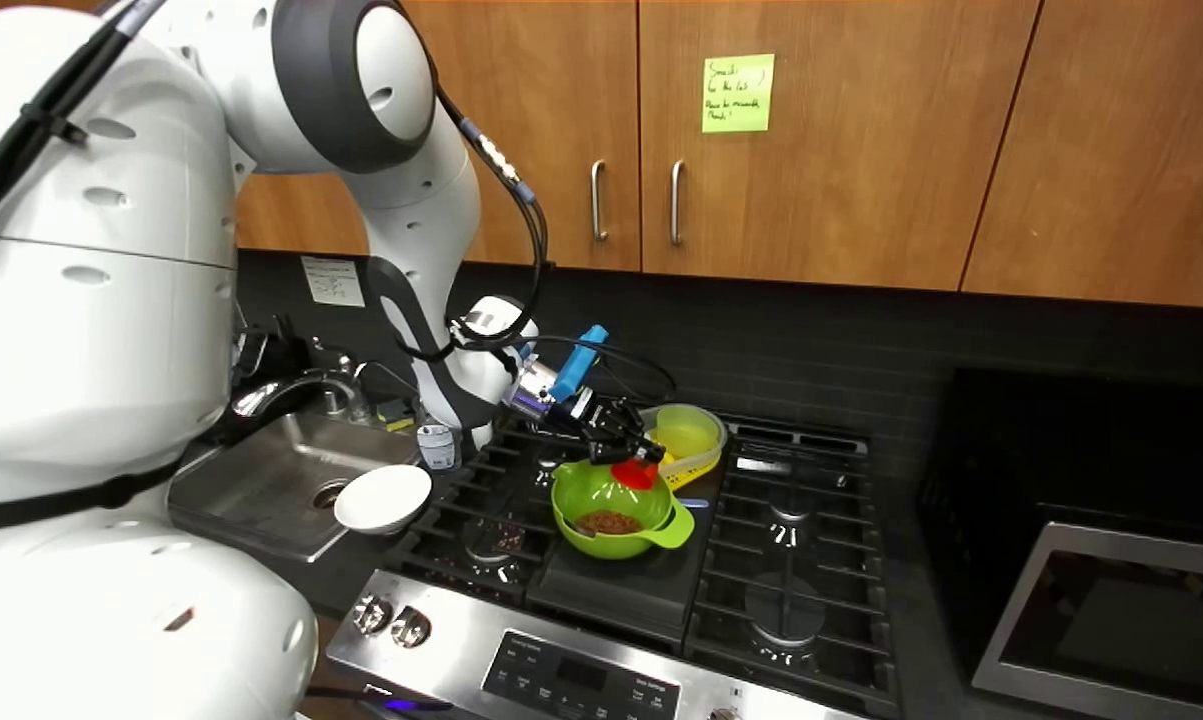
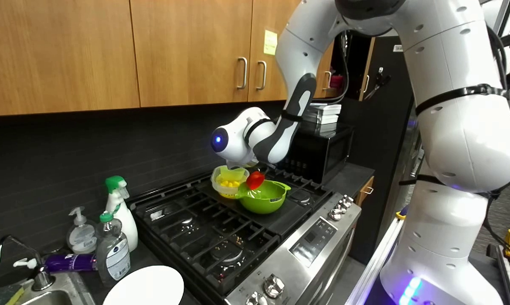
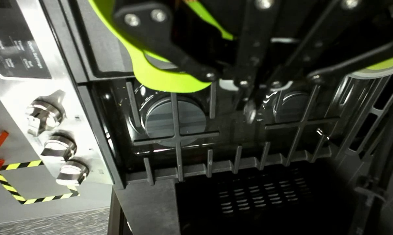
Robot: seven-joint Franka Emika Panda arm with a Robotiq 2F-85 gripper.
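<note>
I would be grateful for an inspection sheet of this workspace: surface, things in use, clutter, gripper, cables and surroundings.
Surface: black stovetop, with small bits scattered at a burner.
Things in use: red scoop-like piece above the green bowl, contact unclear; brown bits in the bowl.
Clutter: tub with yellow contents beside the bowl; white dish and spray bottle near the sink.
Gripper: shut, apparently on the red scoop-like piece.
Cables: black cables along the arm, with a loop near the gripper.
Surroundings: microwave; wooden cabinets with a yellow-green note.
</note>
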